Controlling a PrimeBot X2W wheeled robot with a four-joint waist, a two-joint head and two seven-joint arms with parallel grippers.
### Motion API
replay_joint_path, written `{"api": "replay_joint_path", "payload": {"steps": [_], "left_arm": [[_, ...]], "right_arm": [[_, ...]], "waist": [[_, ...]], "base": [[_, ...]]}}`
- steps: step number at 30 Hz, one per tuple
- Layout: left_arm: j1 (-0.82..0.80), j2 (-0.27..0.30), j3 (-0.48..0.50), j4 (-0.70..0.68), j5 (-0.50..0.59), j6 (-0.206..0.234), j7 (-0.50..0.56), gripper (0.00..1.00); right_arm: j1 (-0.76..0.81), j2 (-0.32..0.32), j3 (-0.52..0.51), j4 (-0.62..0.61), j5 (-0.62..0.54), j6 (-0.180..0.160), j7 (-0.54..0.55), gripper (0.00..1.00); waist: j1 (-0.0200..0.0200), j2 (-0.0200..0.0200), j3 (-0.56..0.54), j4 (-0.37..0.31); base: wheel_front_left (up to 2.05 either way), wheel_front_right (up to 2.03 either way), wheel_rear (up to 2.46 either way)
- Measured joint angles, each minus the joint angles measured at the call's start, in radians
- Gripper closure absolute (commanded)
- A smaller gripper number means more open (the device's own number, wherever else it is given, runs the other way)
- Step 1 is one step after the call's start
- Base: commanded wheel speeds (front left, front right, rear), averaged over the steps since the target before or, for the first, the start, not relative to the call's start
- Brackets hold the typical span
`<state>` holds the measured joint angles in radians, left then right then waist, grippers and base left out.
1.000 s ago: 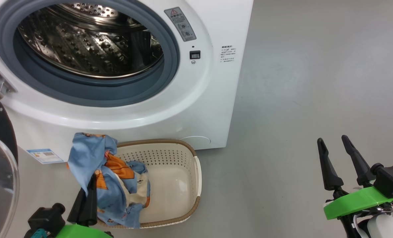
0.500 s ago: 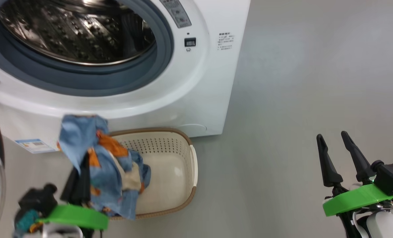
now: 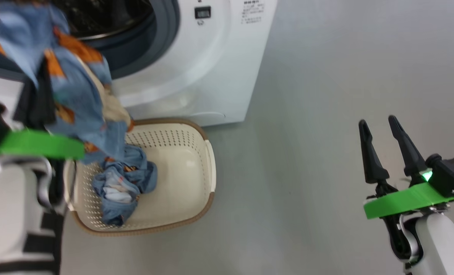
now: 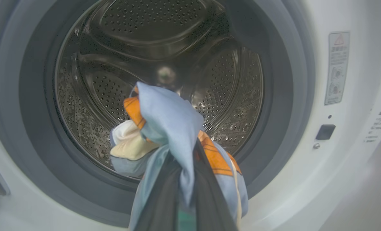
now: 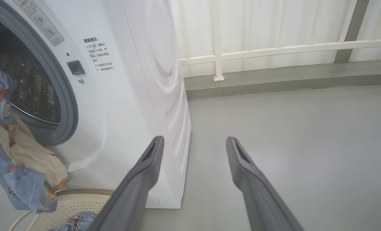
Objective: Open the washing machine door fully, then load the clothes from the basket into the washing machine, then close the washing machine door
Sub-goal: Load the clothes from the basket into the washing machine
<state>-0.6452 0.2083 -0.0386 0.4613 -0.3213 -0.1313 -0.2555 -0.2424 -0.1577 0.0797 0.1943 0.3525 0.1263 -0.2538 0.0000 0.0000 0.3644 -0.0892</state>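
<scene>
My left gripper is shut on one of the clothes, a light-blue garment with orange print, which hangs above the basket's left end. In the left wrist view this garment hangs in front of the washing machine's open steel drum, outside the grey gasket. A second blue garment lies crumpled in the cream basket on the floor below the washing machine. My right gripper is open and empty over bare floor, far to the right. The washing machine door is out of view.
Grey floor spreads to the right of the machine and basket. In the right wrist view, a low raised kerb with a white railing and pale curtain runs behind the machine's right side.
My left gripper has lifted the garment out of the basket and up to the drum opening. The second garment now shows in the basket. The head camera has shifted. The right gripper stays open.
</scene>
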Motion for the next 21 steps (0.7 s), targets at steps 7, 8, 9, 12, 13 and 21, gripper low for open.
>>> {"api": "replay_joint_path", "payload": {"steps": [7, 8, 9, 12, 13, 21], "left_arm": [[-0.220, 0.037, 0.004, 0.175, -0.003, 0.000, 0.000, 1.00], [-0.251, 0.043, 0.001, 0.209, -0.003, 0.000, 0.000, 1.00], [-0.282, 0.048, 0.000, 0.249, -0.006, 0.000, 0.000, 1.00], [-0.369, 0.055, -0.005, 0.362, -0.039, 0.000, 0.000, 1.00], [-0.396, 0.061, -0.014, 0.396, -0.043, 0.000, 0.000, 1.00], [-0.588, 0.121, -0.069, 0.629, -0.059, 0.000, 0.011, 1.00]], "right_arm": [[-0.057, 0.017, 0.017, -0.006, 0.000, 0.000, 0.000, 0.00], [-0.064, 0.022, 0.019, -0.008, 0.000, 0.000, 0.000, 0.00], [-0.071, 0.026, 0.022, -0.008, 0.000, 0.000, 0.000, 0.00], [-0.093, 0.031, 0.031, -0.011, 0.001, 0.000, 0.000, 0.00], [-0.101, 0.034, 0.033, -0.011, 0.002, 0.000, 0.000, 0.00], [-0.158, 0.067, 0.048, -0.023, 0.009, 0.000, 0.000, 0.00]], "waist": [[0.0000, 0.0000, 0.070, -0.028], [0.0000, 0.0000, 0.081, -0.033], [0.0000, 0.0000, 0.092, -0.039], [0.0000, 0.0000, 0.124, -0.056], [0.0000, 0.0000, 0.134, -0.062], [0.0000, 0.0000, 0.214, -0.124]], "base": [[0.00, 0.00, 0.00], [0.00, 0.00, 0.00], [0.00, 0.00, 0.00], [0.00, 0.00, 0.00], [0.00, 0.00, 0.00], [0.00, 0.00, 0.00]]}}
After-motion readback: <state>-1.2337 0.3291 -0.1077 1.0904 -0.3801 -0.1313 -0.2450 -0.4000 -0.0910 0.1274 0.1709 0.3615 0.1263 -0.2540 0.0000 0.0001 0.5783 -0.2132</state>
